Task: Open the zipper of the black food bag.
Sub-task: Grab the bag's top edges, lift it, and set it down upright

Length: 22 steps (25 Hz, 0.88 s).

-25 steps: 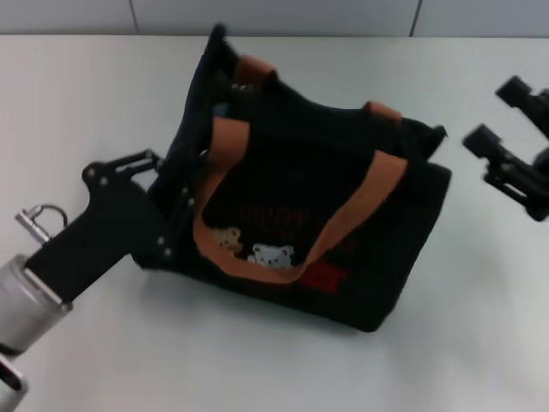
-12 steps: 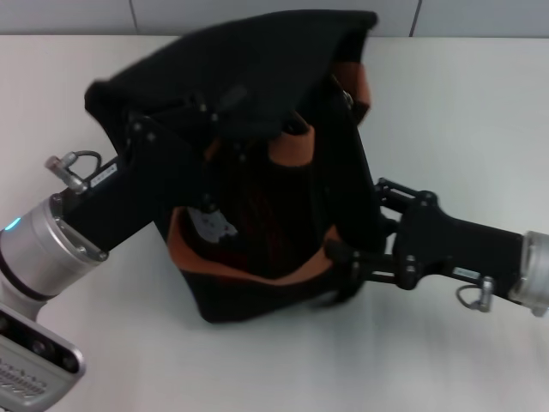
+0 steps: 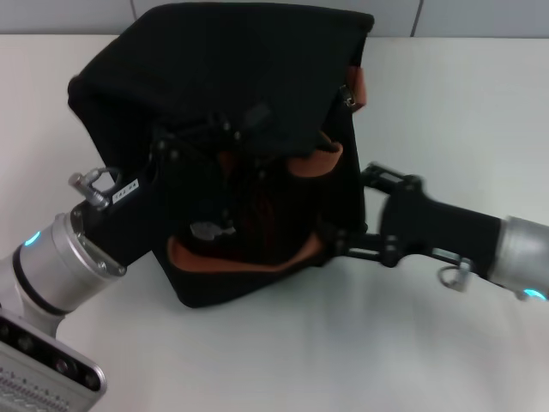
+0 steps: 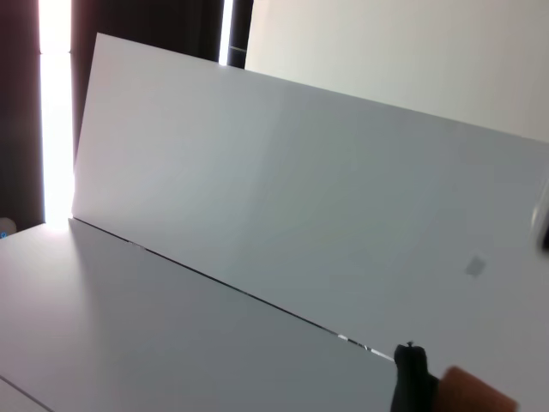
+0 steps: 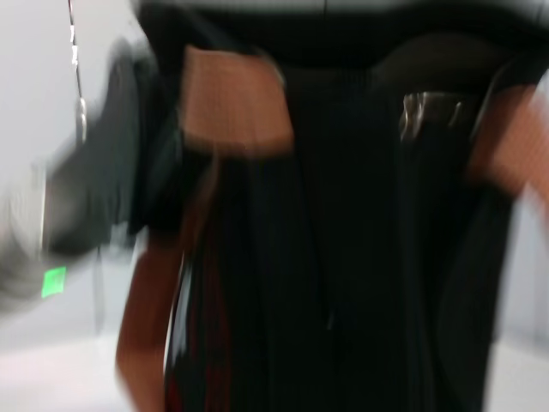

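**Bag tipped up between two arms**

Seen from the head: black food bag tipped up on the white worktop, printed front facing the camera, orange-brown strap hanging across it. Left pincer reaching under the bag's overhanging top from the left side, fingers lost against dark fabric, so grip impossible to judge. Right pincer pressed against the bag's right lower edge, spread wide open. Zipper not made out here.

From the right wrist: blurred close fabric and a strap, plus a silvery glint, perhaps the pull.

From the left wrist: mostly wall and worktop, only a strap tip at the edge.
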Motion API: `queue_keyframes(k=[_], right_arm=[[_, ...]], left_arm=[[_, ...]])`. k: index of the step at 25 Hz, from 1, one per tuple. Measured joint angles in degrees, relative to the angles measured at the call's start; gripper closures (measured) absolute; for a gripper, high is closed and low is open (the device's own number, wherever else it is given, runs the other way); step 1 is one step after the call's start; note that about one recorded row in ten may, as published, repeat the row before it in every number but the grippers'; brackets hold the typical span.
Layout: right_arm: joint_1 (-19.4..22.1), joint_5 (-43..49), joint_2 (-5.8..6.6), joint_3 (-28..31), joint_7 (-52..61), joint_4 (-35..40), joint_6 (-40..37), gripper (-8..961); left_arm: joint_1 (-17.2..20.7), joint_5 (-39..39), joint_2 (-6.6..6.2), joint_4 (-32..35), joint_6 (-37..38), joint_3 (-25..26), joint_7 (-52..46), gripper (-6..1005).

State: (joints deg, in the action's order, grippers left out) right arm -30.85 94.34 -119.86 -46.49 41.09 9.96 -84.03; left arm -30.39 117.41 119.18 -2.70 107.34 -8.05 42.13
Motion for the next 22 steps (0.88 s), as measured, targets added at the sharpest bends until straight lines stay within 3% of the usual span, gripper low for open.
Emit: queue_keyframes(k=[6, 9, 14, 22], right_arm=[[13.7, -11.0, 0.15, 9.6, -13.4, -2.5, -17.6, 120], [16.5, -16.1, 0.05, 13.4, -20.3, -5.8, -24.5, 121], [13.2, -18.7, -0.09, 17.3, -35.0, -12.2, -25.9, 120], [5.3, -18.3, -0.06, 16.6, -64.9, -21.6, -14.5, 121]], left_arm=[[0.8, 0.0, 0.00, -1.5, -2.2, -0.2, 1.9, 845], [0.7, 0.1, 0.00, -2.5, -3.4, -0.3, 2.9, 851], [0.3, 0.5, 0.00, -4.1, -5.3, -0.3, 4.9, 863], [1.1, 1.3, -0.01, -5.0, -5.1, 0.0, 6.2, 868]])
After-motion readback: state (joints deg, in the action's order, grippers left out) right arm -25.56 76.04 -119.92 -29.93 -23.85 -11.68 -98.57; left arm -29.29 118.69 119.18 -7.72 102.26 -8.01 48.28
